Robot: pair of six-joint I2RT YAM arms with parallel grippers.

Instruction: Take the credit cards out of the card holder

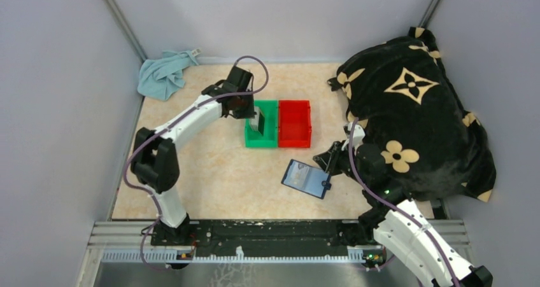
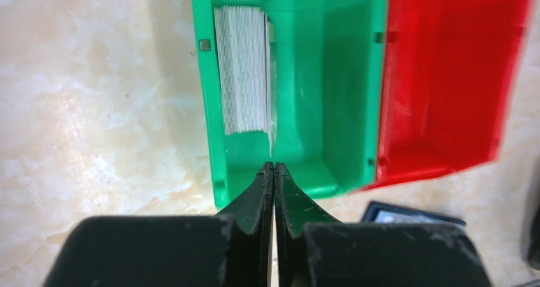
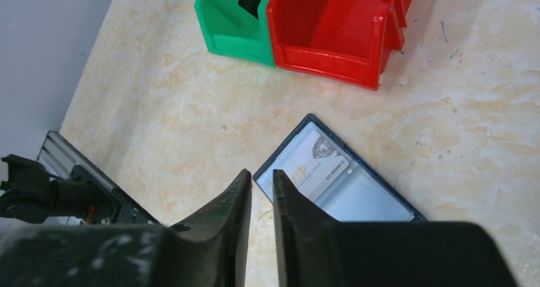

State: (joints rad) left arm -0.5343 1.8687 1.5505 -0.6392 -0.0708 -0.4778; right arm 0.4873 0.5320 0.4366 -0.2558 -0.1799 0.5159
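Observation:
The navy card holder [image 1: 307, 177] lies open and flat on the table, with a pale card [image 3: 318, 163] in its clear pocket. My right gripper [image 3: 261, 171] hovers at the holder's [image 3: 356, 191] far right corner. Its jaws stand a narrow gap apart, open, with a corner of the holder and table showing between them. My left gripper [image 2: 274, 166] is shut, its tips over the left side of the green bin [image 2: 331, 77]. Grey credit cards [image 2: 242, 70] lean against that bin's left wall. One thin card [image 2: 271, 109] stands on edge just beyond the tips, a sliver of green between them.
A red bin [image 1: 295, 123] sits against the green bin's [image 1: 270, 139] right side. A black flower-patterned blanket [image 1: 414, 109] is heaped at the right, close behind my right arm. A blue cloth [image 1: 164, 74] lies in the far left corner. Grey walls enclose the table.

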